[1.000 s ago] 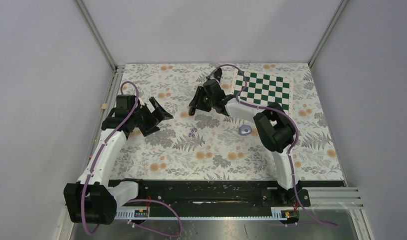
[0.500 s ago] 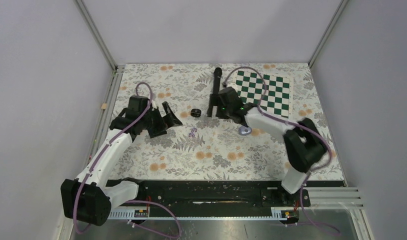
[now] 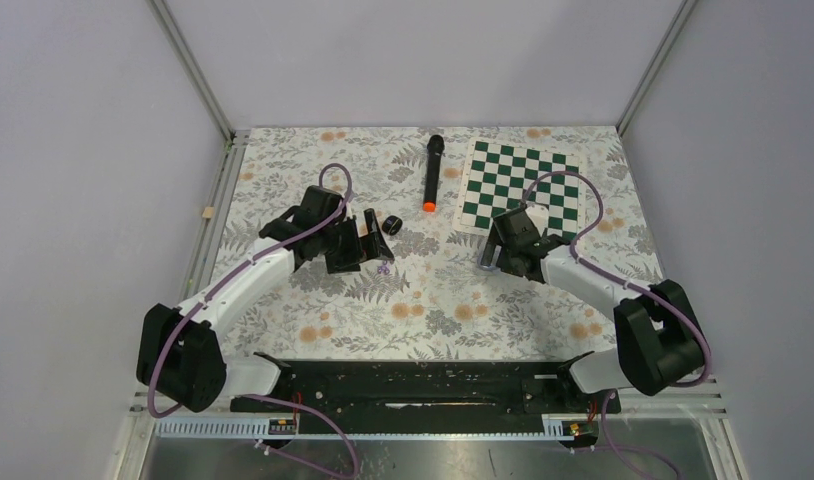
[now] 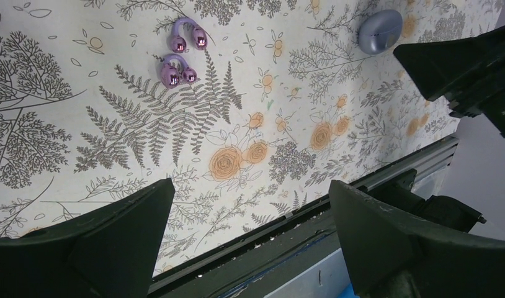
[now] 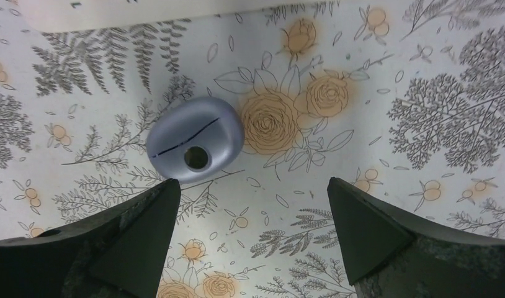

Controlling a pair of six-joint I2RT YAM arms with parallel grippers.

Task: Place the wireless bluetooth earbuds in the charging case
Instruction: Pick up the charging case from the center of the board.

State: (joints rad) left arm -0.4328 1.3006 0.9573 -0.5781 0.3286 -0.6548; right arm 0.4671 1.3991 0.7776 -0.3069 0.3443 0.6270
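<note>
The left pincer [image 4: 250,189] hovers wide apart near the pale purple earbuds [image 4: 179,57], while the right pincer [image 5: 253,183], also apart and empty, hangs over the grey charging case [image 5: 194,147] on the desk [image 5: 424,68].

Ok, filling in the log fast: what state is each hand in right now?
Left hand: open, holding nothing.
Right hand: open, holding nothing.

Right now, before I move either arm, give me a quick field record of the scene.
pale purple earbuds: two, side by side on mat
charging case: looks shut, on mat, apart from earbuds
left gripper: open, empty, near earbuds
right gripper: open, empty, over charging case
clutter: microphone, chessboard, small black object
</note>
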